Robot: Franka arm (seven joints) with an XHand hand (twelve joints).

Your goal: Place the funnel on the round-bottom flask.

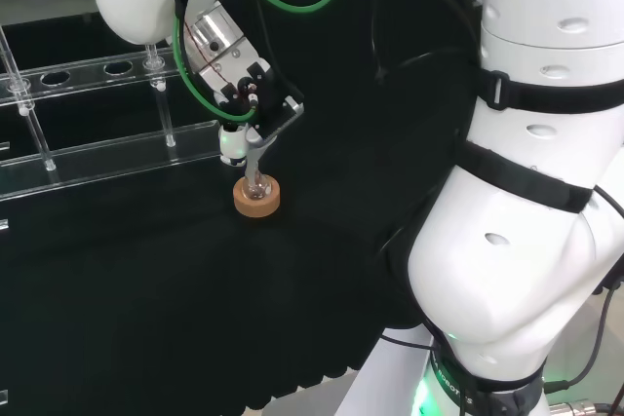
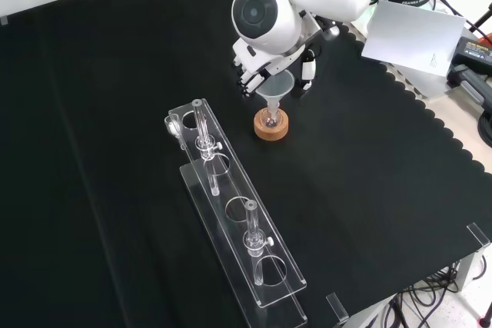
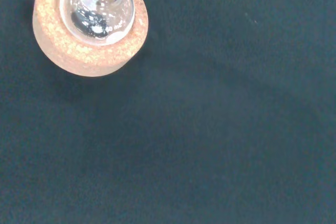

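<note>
Front view: my hand [image 2: 265, 63] reaches in from the top of the view, partly behind my own white link with its round grey cap. My fingers [image 2: 247, 78] and thumb curl around the rim of the clear funnel [image 2: 275, 86], which I hold upright with its wide mouth up. Its stem points down into the neck of the round-bottom flask [image 2: 270, 119], which sits in a cork ring [image 2: 270, 126] on the black cloth [image 2: 115, 113]. I cannot tell whether the funnel rests on the neck. A clear rack [image 2: 238, 228] with round holes lies near the cork ring, toward the view's lower left, and carries a few small glass pieces.

Head view: my hand [image 1: 255, 109] hangs directly above the cork ring [image 1: 256, 196]. The flask [image 1: 255, 182] appears as a thin glass neck rising from the ring; the funnel is hard to make out here. The rack [image 1: 97, 114] runs across the left of the view, behind the ring.

Wrist view: the flask's [image 3: 98, 9] round bulb is seated in the cork ring [image 3: 89, 30], seen from above and close, with a dark patch at the bulb's bottom. The cloth [image 3: 210, 129] lies beside it.
</note>
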